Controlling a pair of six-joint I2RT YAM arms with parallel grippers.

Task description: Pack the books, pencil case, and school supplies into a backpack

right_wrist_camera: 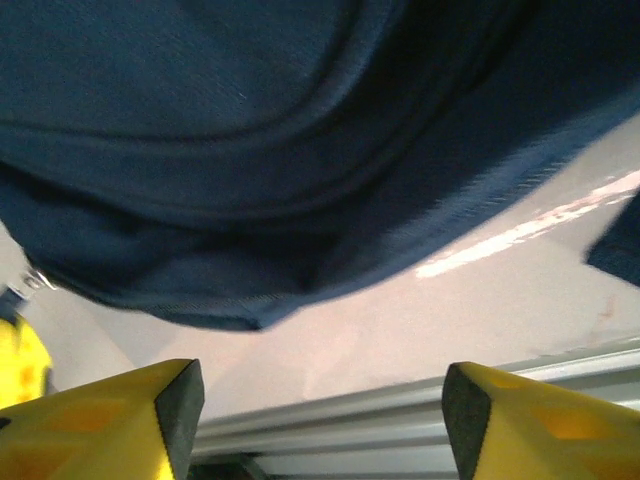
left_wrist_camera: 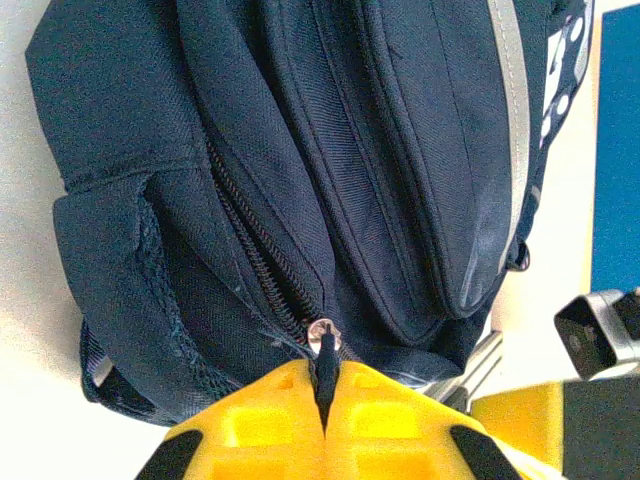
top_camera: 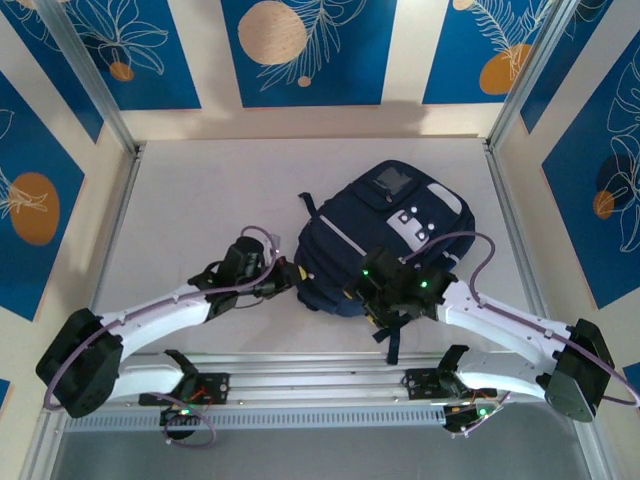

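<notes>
My left claw (left_wrist_camera: 322, 415) clamped the zipper pull (left_wrist_camera: 324, 362) of the backpack (left_wrist_camera: 400, 150), probably to run it; my right claw (right_wrist_camera: 322, 405) gaped empty alongside.

The backpack (top_camera: 385, 235) lies on the worktop (top_camera: 220, 200), right of centre. The left end effector (left_wrist_camera: 325, 400) sits at its near left corner, pinching the zipper pull (left_wrist_camera: 323, 372). The right end effector (right_wrist_camera: 320, 400) sits before its near edge, jaws apart.

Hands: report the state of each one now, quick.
Left hand: closed on the zipper pull of the backpack.
Right hand: open, holding nothing.
</notes>
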